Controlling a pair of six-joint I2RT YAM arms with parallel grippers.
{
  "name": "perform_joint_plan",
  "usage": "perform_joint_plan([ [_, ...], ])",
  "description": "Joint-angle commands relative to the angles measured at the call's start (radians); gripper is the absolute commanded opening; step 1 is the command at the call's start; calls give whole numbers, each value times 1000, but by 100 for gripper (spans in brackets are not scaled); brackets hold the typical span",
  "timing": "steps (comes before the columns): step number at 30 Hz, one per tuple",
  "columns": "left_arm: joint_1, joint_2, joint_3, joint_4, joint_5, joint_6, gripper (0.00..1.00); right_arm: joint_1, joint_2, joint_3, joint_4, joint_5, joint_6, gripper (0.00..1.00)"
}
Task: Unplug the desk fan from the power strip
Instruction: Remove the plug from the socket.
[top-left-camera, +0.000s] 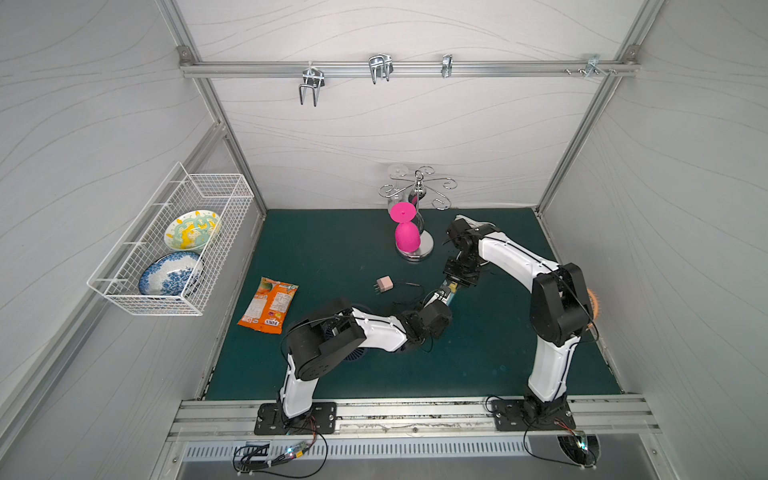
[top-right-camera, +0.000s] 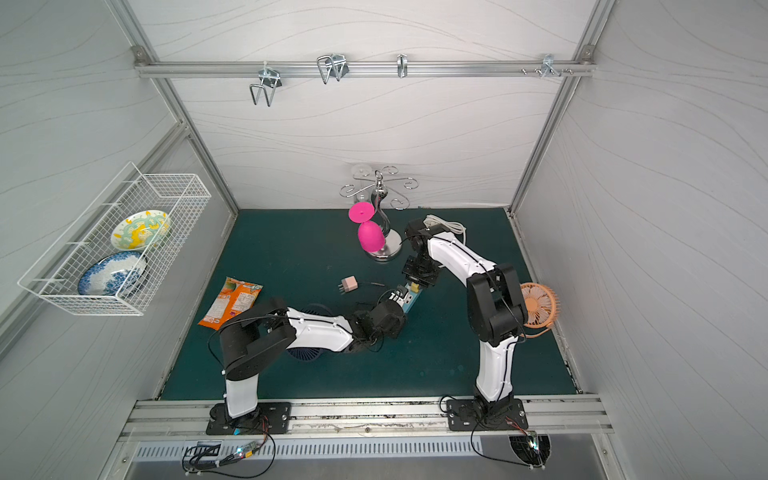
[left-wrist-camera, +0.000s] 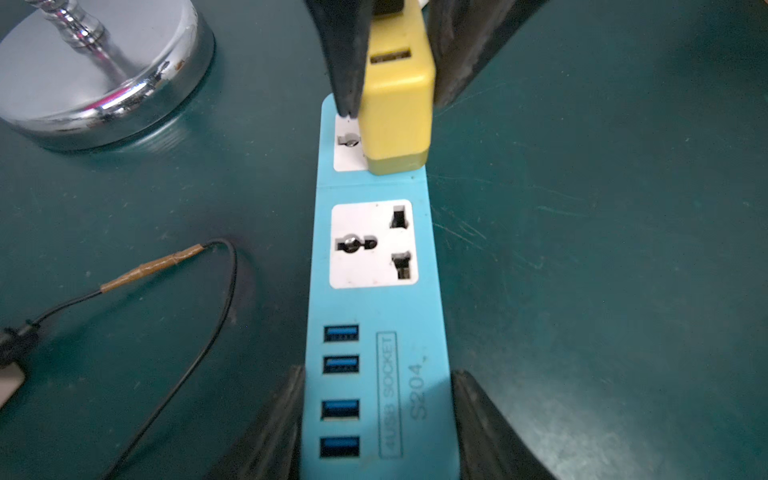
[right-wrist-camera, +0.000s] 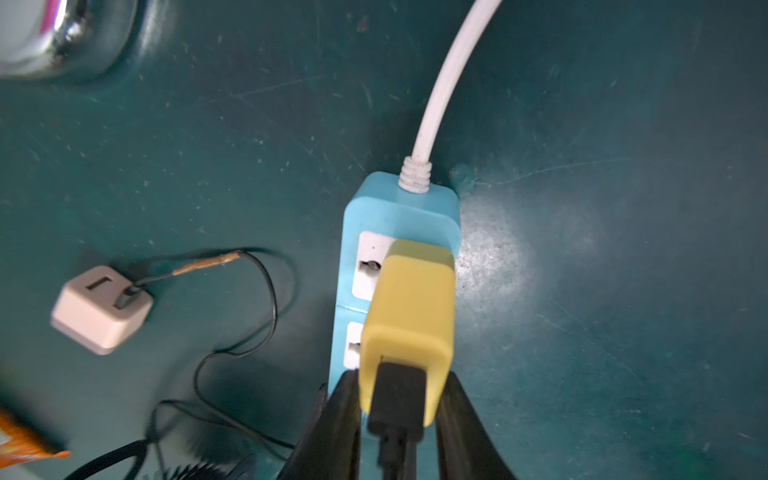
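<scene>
- The light-blue power strip (left-wrist-camera: 428, 307) lies flat near the middle of the green mat (top-left-camera: 478, 353). A yellow adapter (left-wrist-camera: 397, 112) apparently sits in the socket nearest its white cord (right-wrist-camera: 436, 83), and the other socket is empty.
- The left gripper (left-wrist-camera: 378, 374) clamps the strip's port end, while the right gripper (right-wrist-camera: 401, 382) is closed on the adapter.
- A pink adapter (top-left-camera: 384, 284) lies loose at the strip's 9 o'clock.
- An orange fan (top-right-camera: 538, 305) stands at 3 o'clock; whether the yellow adapter's cable feeds it cannot be traced.
- Both grips look set, and the pull itself remains.
</scene>
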Motion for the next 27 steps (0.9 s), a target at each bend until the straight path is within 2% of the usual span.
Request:
perform_joint_plan([
  [1, 4, -10, -4, -2, 3, 4, 0, 9, -6, -31, -24, 47, -16, 0],
  [10, 5, -15, -5, -4, 1, 6, 0, -73, 5, -45, 18, -58, -3, 0],
  [15, 5, -11, -1, -4, 7, 6, 0, -63, 11, -52, 31, -83, 25, 0],
  [22, 4, -5, 4, -7, 9, 1, 0, -17, 95, 91, -69, -52, 36, 0],
  [27, 5, -8, 5, -8, 6, 2, 0, -5, 78, 70, -61, -38, 52, 0],
])
